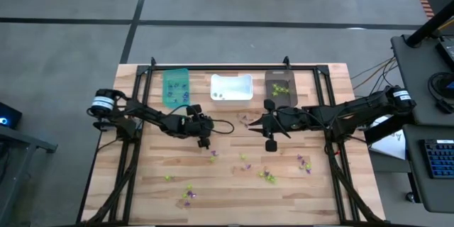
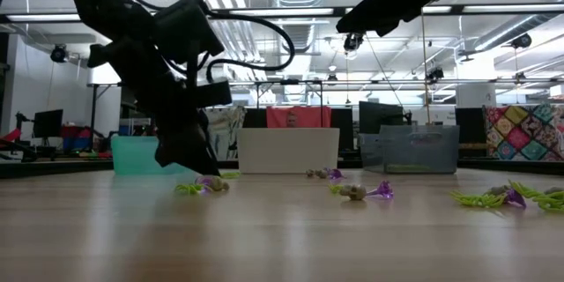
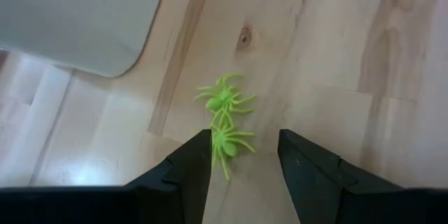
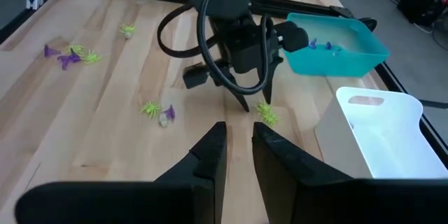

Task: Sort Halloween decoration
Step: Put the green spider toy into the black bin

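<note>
left end effector (image 3: 245, 161) low over the plank-wood desk (image 1: 234, 184), its dark blocky fingers spread and straddling the nearer of two lime-green plastic spiders (image 3: 225, 120) lying leg to leg; not clamped on either. right end effector (image 4: 238, 143) hovers mid-desk, flat fingers almost together, holding nothing. Remaining trinkets (image 1: 268, 176), spiky purple, green and pale bits, lie scattered over the front planks. Teal bin (image 1: 176, 86) has a few purple pieces, smooth white bin (image 1: 231, 87) a couple, dark brown bin (image 1: 280, 85) some green ones
</note>
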`<state>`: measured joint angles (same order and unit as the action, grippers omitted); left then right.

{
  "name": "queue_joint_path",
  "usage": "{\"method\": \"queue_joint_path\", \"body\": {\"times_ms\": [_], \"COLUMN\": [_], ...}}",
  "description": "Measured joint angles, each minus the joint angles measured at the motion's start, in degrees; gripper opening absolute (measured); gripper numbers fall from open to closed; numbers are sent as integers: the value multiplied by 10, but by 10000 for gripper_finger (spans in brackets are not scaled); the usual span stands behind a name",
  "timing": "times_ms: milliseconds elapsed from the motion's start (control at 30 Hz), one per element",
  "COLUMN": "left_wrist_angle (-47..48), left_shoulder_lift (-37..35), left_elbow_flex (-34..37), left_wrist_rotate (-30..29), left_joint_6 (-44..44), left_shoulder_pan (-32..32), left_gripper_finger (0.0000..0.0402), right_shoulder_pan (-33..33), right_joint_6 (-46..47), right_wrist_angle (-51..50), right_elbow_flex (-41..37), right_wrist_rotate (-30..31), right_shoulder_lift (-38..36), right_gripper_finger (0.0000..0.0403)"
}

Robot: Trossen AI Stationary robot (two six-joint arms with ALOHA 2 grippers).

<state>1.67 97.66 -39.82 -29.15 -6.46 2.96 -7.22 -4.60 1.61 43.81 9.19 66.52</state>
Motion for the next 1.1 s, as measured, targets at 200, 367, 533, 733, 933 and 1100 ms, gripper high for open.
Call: {"method": "queue_joint_path", "body": {"times_ms": [200, 367, 533, 733, 933, 1100], "left_wrist_angle": [-2, 0, 4, 7, 12, 12], "left_shoulder_lift": [4, 4, 4, 2, -13, -43], "left_elbow_flex": [0, 0, 1, 1, 3, 4], "left_wrist_rotate": [-15, -15, -10, -1, 18, 58], "left_joint_6": [-2, -11, -21, -36, -37, -37], "left_shoulder_pan": [0, 0, 0, -1, 1, 3], "left_gripper_finger": [131, 90, 45, 4, 1, 0], "right_shoulder_pan": [0, 0, 0, 0, 0, 0], "right_joint_6": [0, 1, 1, 1, 1, 1], "right_wrist_angle": [0, 0, 0, 0, 0, 0], "right_elbow_flex": [0, 0, 0, 0, 0, 0], "right_wrist_rotate": [0, 0, 0, 0, 0, -1], "right_shoulder_lift": [0, 0, 0, 0, 0, 0], "right_gripper_finger": [61, 59, 61, 59, 59, 58]}}
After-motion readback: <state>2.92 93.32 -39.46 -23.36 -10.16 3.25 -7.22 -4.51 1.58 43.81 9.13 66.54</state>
